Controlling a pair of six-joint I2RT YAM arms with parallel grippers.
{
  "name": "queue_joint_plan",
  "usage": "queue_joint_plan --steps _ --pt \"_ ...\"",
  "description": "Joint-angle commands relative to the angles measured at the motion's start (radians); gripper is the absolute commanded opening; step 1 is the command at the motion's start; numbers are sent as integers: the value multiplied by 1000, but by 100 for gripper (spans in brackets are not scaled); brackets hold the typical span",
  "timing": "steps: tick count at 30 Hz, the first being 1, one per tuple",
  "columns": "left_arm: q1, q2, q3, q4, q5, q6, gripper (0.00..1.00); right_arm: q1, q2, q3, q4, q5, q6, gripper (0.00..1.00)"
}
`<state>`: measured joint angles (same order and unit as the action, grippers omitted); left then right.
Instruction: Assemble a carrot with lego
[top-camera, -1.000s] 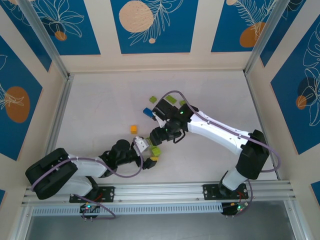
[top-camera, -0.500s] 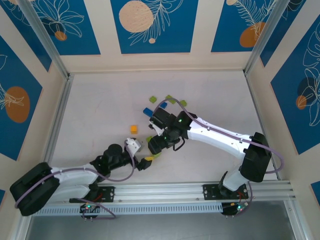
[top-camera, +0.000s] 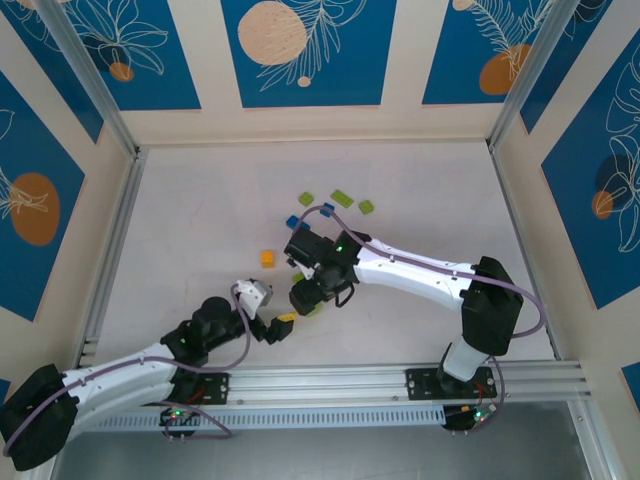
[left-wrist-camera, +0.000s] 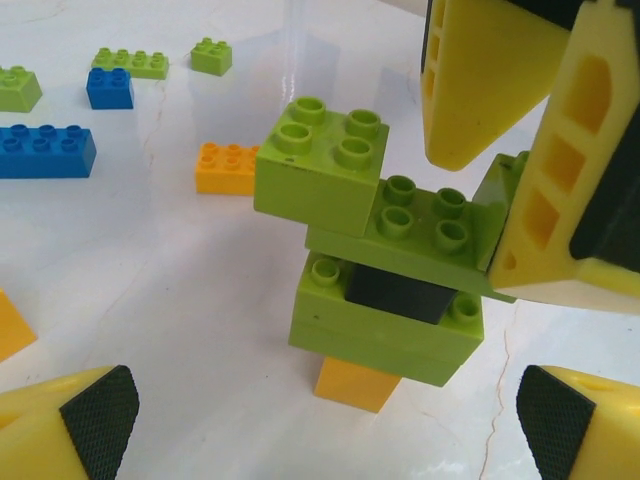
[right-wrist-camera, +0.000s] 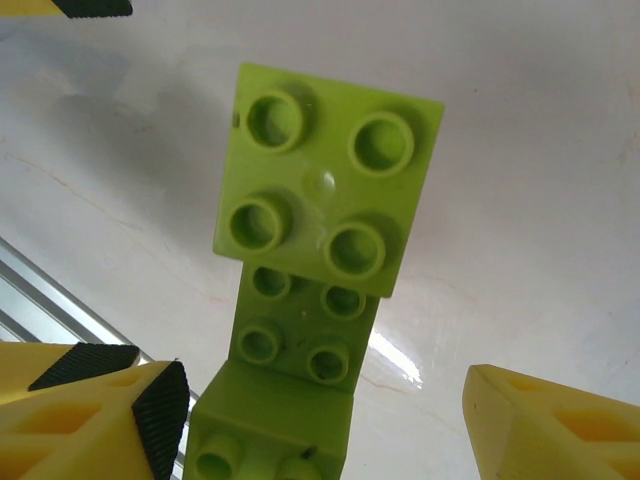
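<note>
The lego stack (left-wrist-camera: 385, 330) stands upright on the white table: an orange brick at the bottom, then lime green, a black brick, a green plate and a lime 2x2 brick (left-wrist-camera: 320, 165) on top. My left gripper (left-wrist-camera: 325, 430) is open, its fingers wide apart just short of the stack's base. My right gripper (right-wrist-camera: 330, 420) is open and reaches down over the stack (right-wrist-camera: 325, 180), one yellow finger on each side of the upper green bricks, with gaps showing. From above, the stack (top-camera: 312, 309) sits between the left gripper (top-camera: 275, 328) and the right gripper (top-camera: 305, 297).
Loose bricks lie beyond the stack: an orange one (top-camera: 267, 258), two blue ones (top-camera: 295, 222) and three lime green ones (top-camera: 342, 197). The left wrist view shows a long blue brick (left-wrist-camera: 45, 150), a small blue one (left-wrist-camera: 110, 88) and an orange one (left-wrist-camera: 228, 168).
My left arm has drawn back toward the near left, away from the stack. The right gripper has slid left and nearer, and its fingers have spread slightly.
</note>
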<state>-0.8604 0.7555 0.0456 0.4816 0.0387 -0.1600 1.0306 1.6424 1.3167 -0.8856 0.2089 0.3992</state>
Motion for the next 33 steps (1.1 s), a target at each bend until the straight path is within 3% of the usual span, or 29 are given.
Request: queue_joint_plan --steps 1,23,33 --pt "-8 9 -8 -2 -28 -14 100 9 4 -37 47 24 5 73" --pt "-8 99 15 38 -19 -3 100 88 -153 -434 579 106 -114 65" --pt "-8 149 29 53 -17 -1 100 106 -170 -442 622 129 -164 62"
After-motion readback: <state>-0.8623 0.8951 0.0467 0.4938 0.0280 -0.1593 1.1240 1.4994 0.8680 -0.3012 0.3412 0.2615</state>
